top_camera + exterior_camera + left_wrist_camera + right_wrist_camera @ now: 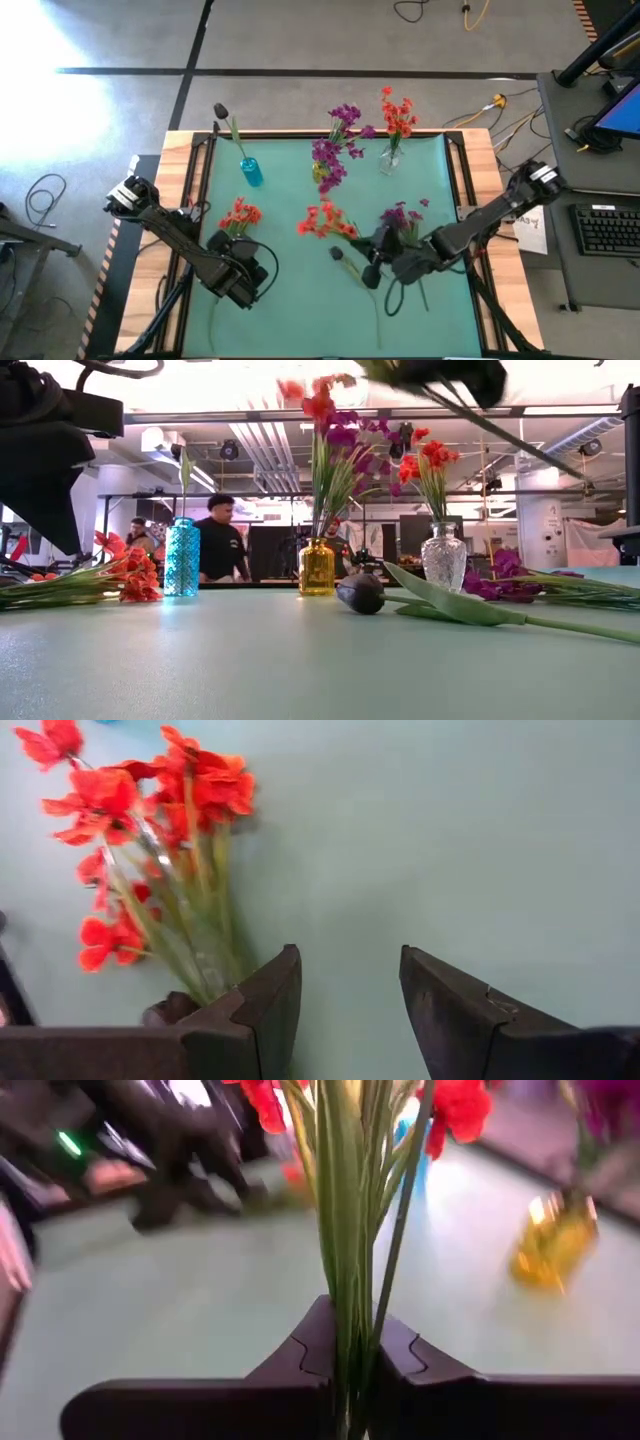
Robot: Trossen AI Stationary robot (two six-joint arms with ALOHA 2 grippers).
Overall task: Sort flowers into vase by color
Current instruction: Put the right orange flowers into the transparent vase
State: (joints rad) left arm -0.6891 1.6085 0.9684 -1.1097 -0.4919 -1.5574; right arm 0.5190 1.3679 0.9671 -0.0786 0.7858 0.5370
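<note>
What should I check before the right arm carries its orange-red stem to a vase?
1. Right pincer shut on the orange-red flower stems: ok.
2. Flower lifted off the table: ok, it shows overhead in the low view.
3. Clear vase already holding orange-red blooms, upright: ok.
4. Yellow vase and blue vase upright: ok.
5. Left pincer open beside the orange-red bunch, holding nothing: ok.
6. Whether all gripped stems are secure: cannot tell.

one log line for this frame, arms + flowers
right gripper: shut on orange-red flower, lifted | left gripper: open, empty, beside orange-red bunch on mat | vases: blue, yellow, clear
</note>
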